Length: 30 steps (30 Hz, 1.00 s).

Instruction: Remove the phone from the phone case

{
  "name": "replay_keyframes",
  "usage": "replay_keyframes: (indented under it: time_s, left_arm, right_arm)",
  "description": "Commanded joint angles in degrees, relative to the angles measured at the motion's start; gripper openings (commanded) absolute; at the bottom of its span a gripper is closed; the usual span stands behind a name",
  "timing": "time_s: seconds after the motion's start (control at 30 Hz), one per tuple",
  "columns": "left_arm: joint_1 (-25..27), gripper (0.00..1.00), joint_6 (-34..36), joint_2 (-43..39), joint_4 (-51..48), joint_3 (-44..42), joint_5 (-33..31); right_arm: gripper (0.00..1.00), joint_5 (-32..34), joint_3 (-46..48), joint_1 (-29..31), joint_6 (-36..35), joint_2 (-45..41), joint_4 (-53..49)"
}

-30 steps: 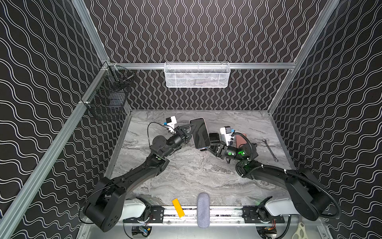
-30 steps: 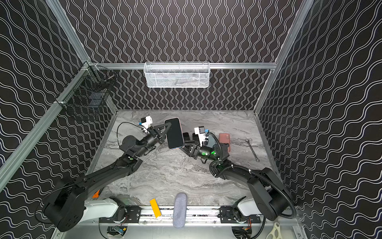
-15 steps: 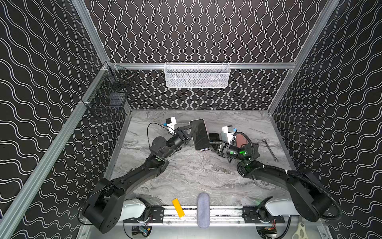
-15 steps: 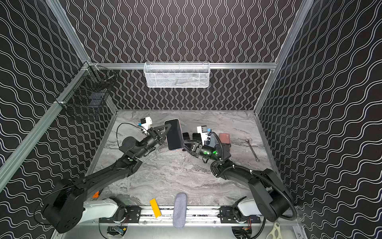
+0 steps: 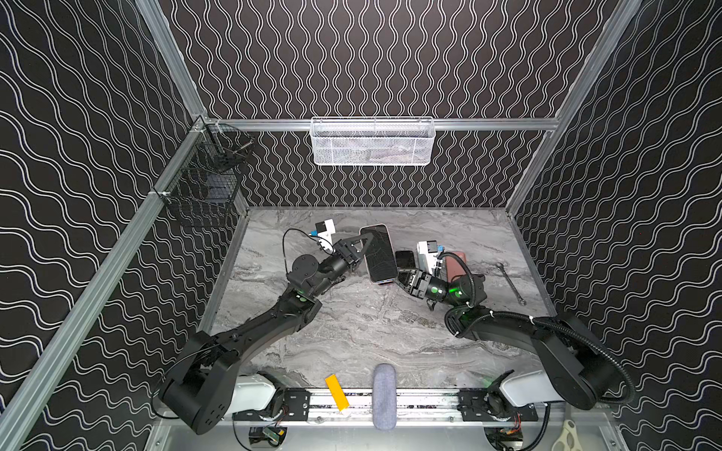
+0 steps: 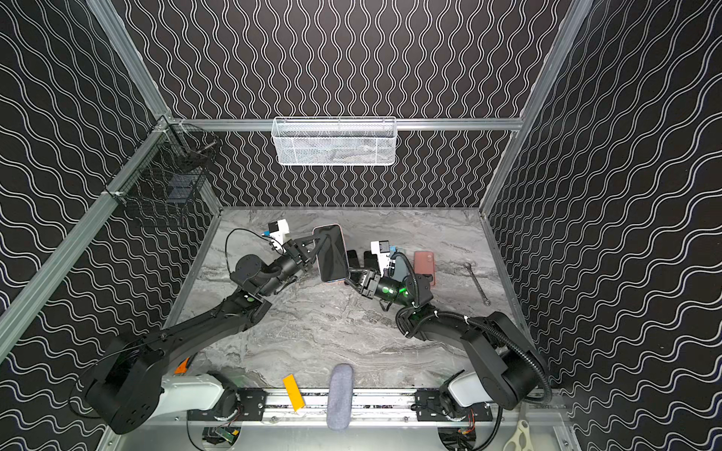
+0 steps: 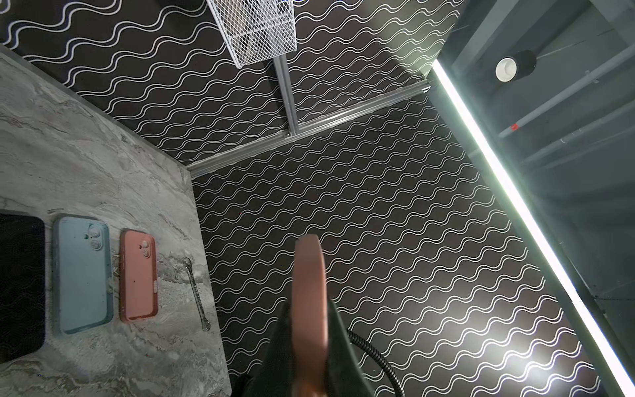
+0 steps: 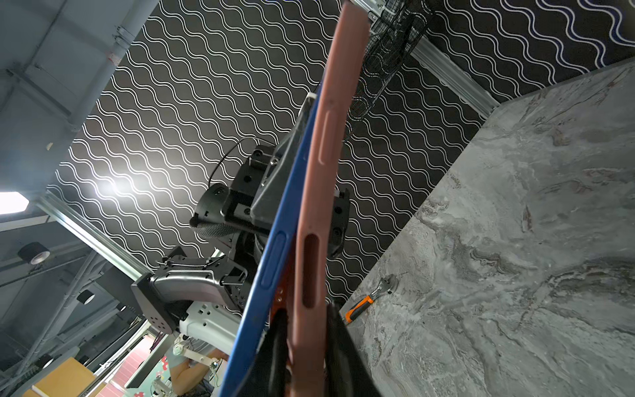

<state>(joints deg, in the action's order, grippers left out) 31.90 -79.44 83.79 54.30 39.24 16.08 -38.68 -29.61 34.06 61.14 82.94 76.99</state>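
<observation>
Status: partial separation, task not complete. I see the phone (image 5: 378, 254) held in the air above the rear-centre part of the worktop (image 5: 351, 336), screen tilted up toward the top views and clear of the surface.

The left gripper (image 5: 361, 244) is closed across the cased phone from its left long edge. In the left wrist view the pink rim sits between its two fingers (image 7: 340, 350).

The right gripper (image 5: 399, 278) meets the near right corner. In the right wrist view its fingers (image 8: 340, 361) stand on either side of the wall of the pink phone case (image 8: 330, 137), one inside the lip and one outside. I read that as a pinch on the case alone.

Done: at that corner the blue edge of the phone stands out of the case, with a visible gap that narrows toward the far end.

Left to do: at the far end the two edges meet, so I judge the phone seated there. The case has to be peeled along the rest of its length and the two parts drawn apart. I rate this as under halfway.

Toward the right edge of the worktop lie a pale blue case (image 7: 82, 275), a second pink case (image 5: 455, 265) and a wrench (image 5: 510, 283), all apart from both arms.
</observation>
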Motion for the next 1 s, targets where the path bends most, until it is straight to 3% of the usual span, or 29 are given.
replay_keyframes:
  time_s: [0.0,0.37,0.77,0.97]
  left_arm:
    - [-0.1,0.02,3.3,0.7,-1.3,0.5,-1.9]
    - [-0.1,0.36,5.2,1.0,-3.1,0.3,-2.7]
    - [-0.1,0.73,5.8,-0.6,-6.5,0.0,-3.3]
    - [-0.1,0.81,4.5,-2.9,-9.4,-1.6,-4.4]
  right_arm:
    - [0.17,-1.1,0.1,0.2,1.2,-0.1,7.4]
    - [0.07,3.7,1.7,0.0,6.7,1.2,14.2]
    - [0.05,7.5,3.3,-0.3,8.5,3.2,17.7]
    - [0.05,8.4,2.9,-0.8,6.3,1.6,14.1]
